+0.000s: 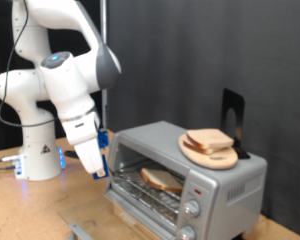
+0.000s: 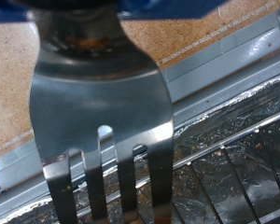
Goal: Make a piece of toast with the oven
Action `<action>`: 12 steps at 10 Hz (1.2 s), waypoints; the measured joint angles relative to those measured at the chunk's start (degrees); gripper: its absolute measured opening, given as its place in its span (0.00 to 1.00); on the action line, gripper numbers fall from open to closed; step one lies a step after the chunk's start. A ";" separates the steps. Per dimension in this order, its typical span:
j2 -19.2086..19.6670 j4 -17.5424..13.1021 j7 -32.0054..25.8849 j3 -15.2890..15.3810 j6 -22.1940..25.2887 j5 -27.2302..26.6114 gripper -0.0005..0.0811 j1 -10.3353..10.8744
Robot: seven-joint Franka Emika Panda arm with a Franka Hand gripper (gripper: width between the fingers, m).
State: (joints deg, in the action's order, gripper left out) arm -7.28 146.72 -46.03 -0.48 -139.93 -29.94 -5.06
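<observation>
The silver-grey oven (image 1: pixel 230 185) stands at the exterior view's lower right with its glass door (image 1: pixel 140 212) folded down open. A slice of toast (image 1: pixel 162 179) lies on the wire rack inside. My gripper (image 1: pixel 98 160) hangs just left of the oven's opening, angled down towards it. In the wrist view the gripper (image 2: pixel 89 11) is shut on the handle of a metal fork (image 2: pixel 101 112). The fork's tines point down over the open door and the crumb-strewn tray (image 2: pixel 233 140). The toast is not in the wrist view.
A round wooden plate (image 1: pixel 226 158) with more bread slices (image 1: pixel 209 140) sits on top of the oven. A black stand (image 1: pixel 232 110) rises behind it. The oven's two knobs (image 1: pixel 193 209) are at its front right. The arm's base (image 1: pixel 40 150) is at the left on the wooden table (image 1: pixel 30 210).
</observation>
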 joint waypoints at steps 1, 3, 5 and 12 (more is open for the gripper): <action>0.01 0.07 0.87 0.08 0.17 -0.03 0.60 0.00; -0.07 0.03 1.22 -0.20 2.16 -0.99 0.60 -0.02; -0.63 0.03 0.36 -1.56 6.15 -0.86 0.60 -0.57; -3.32 2.52 -4.72 -5.78 7.99 -9.97 0.60 -2.11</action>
State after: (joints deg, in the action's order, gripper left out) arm -10.60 149.24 -50.75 -6.26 -131.95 -39.91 -7.18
